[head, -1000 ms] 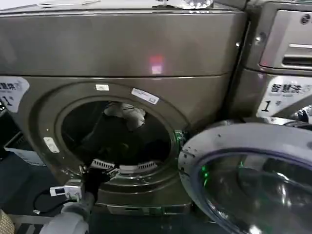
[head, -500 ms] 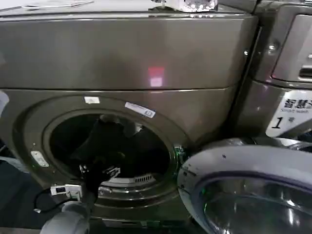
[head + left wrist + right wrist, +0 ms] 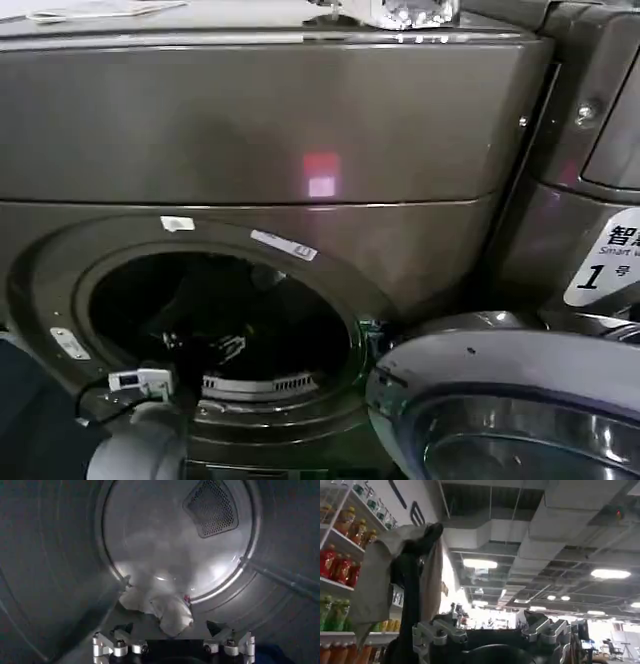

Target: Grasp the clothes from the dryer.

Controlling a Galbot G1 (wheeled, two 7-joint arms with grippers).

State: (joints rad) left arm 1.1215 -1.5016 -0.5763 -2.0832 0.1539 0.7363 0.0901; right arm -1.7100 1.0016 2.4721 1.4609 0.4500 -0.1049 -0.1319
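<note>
While inside the dryer (image 3: 300,150), left gripper (image 3: 170,628) spread wide, empty, just short of white clothes (image 3: 160,607).

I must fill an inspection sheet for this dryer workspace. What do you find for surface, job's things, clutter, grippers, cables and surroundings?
Surface: the dryer top holds white paper and a clear object.
Job's things: dryer door open; white cloth on the drum floor; grey and dark fabric hanging beyond the right gripper.
Clutter: nothing seen.
Grippers: left gripper inside the drum, fingers open, white cloth just ahead; right gripper pointing at the ceiling, fingers apart.
Cables: black cable with a white connector by the left arm.
Surroundings: second machine on the right; shelves of bottles.
</note>
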